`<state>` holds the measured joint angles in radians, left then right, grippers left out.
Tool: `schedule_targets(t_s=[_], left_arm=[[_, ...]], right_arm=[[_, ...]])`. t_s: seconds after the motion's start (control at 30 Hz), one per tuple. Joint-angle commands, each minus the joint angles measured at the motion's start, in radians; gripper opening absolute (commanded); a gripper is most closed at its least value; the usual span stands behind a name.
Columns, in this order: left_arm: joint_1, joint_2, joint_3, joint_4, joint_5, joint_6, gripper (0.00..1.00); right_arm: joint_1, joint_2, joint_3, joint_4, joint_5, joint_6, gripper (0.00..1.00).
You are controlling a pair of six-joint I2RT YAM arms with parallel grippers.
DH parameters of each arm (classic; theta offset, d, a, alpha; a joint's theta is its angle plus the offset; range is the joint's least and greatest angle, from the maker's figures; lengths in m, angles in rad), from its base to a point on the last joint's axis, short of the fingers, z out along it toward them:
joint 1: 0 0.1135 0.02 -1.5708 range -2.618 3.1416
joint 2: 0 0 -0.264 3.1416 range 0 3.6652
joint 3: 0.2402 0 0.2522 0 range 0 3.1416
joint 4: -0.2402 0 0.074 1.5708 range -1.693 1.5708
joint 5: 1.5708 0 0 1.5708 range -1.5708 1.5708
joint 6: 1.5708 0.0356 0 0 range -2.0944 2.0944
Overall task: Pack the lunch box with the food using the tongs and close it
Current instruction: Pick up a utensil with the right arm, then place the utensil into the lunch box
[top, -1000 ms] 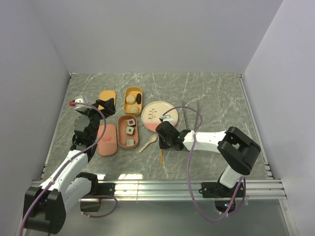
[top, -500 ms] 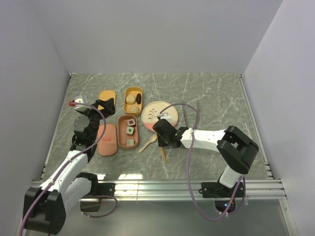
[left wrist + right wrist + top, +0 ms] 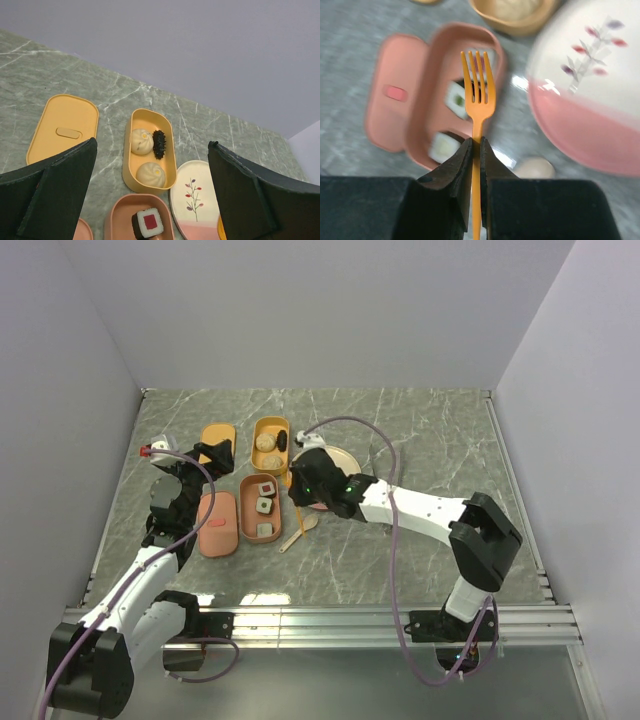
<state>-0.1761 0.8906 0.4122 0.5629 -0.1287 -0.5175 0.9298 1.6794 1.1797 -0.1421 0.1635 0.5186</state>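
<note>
- Your right gripper (image 3: 475, 142): clamped tight on orange fork (image 3: 478, 95), tines above pink box (image 3: 462, 29).
- Your left gripper (image 3: 152, 150): jaws wide apart, holding nothing.
- Beige balls (image 3: 142, 141), dark piece (image 3: 159, 144): in yellow box (image 3: 128, 150).
- Sushi rolls (image 3: 265, 488): in pink box.

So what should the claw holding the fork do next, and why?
Probably ease the orange fork down beside the sushi rolls in the pink box: the right claw is shut on its handle, tines hanging over that box.
</note>
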Motion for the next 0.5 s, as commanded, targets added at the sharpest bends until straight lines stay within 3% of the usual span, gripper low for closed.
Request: schedule_targets(t_s=[0.0,0.47], left_arm=[[0.004,-0.024,0.016,0.023,0.003,-0.001,0.99],[0.004,-0.019,0.017,0.022,0.0,0.001,1.0]], right_arm=[[0.006,0.054,0.104,0.081,-0.079,-0.012,0.01],[0.007,0.299,0.323,0.2,-0.199,0.043,0.0]])
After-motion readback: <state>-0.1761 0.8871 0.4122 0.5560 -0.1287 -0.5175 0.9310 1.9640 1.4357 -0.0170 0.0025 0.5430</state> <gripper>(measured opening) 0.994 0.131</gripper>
